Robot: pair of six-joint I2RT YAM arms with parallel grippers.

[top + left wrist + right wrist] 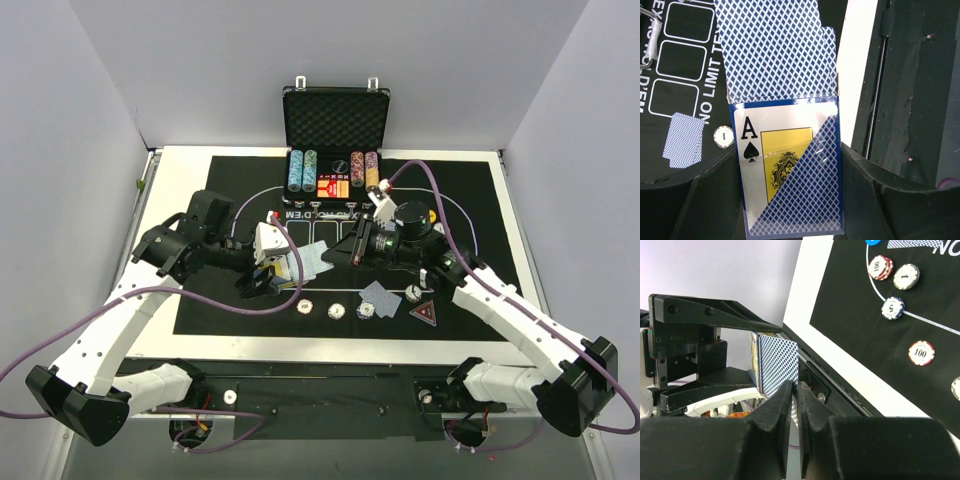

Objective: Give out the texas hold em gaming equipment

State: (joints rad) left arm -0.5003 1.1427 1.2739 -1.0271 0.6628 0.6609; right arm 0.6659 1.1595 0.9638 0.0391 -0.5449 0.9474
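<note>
We've got the clear-wrapped, blue-edged deck box with the ace-of-spades face point(790, 175) clamped in the left gripper point(791, 210). Blue diamond-backed playing cards point(775, 50) stick out of its open end, and one card's edge is pinched in the right gripper point(795, 390). We see two more face-down cards point(380, 298) overlapping on the black mat point(490, 200), just beside a row of small striped poker chips point(337, 310) and the black-red triangular marker point(425, 311).

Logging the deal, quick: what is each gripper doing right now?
Left gripper: closed on the blue-patterned deck of playing cards.
Right gripper: closed, pinching one blue-backed card from that deck.
</note>
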